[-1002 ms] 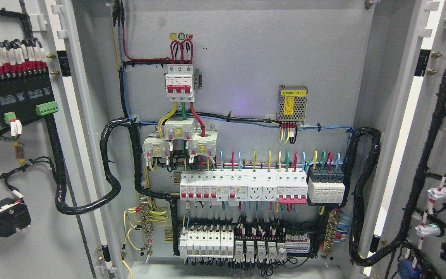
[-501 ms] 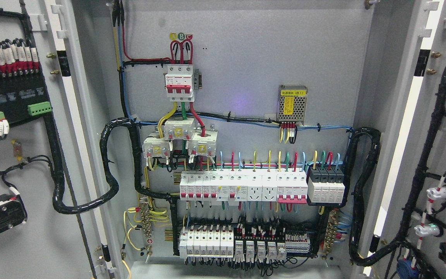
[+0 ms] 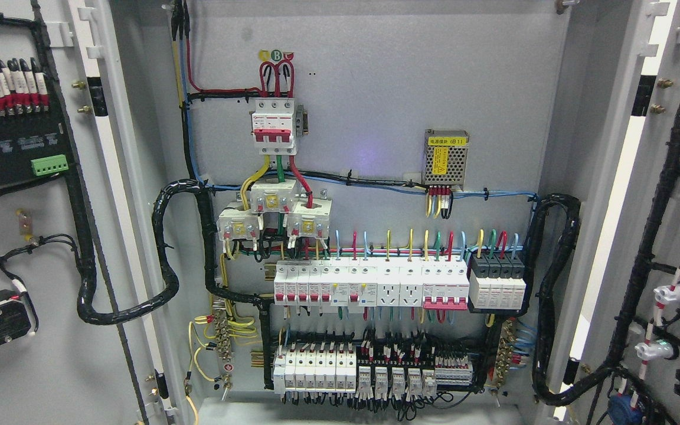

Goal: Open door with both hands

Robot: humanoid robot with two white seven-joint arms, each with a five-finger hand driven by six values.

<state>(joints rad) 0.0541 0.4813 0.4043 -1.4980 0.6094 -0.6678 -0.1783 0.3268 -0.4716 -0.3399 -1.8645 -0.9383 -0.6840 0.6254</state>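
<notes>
Doors [image 3: 27, 366] stand open, cut off by both edges; no fingers visible.

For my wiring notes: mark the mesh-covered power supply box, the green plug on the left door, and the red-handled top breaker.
power supply box [image 3: 445, 157], head view, mesh front
green plug [image 3: 49, 165], head view, its middle
top breaker [image 3: 273, 127], head view, white body

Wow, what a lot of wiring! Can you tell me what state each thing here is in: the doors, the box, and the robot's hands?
Left door: swung wide open, inner side showing.
Right door: swung open, inner side showing.
Cabinet: open, breakers and wiring exposed.
Black cable loom: hanging in a loop from cabinet to left door.
Robot's hands: not in view.
</notes>
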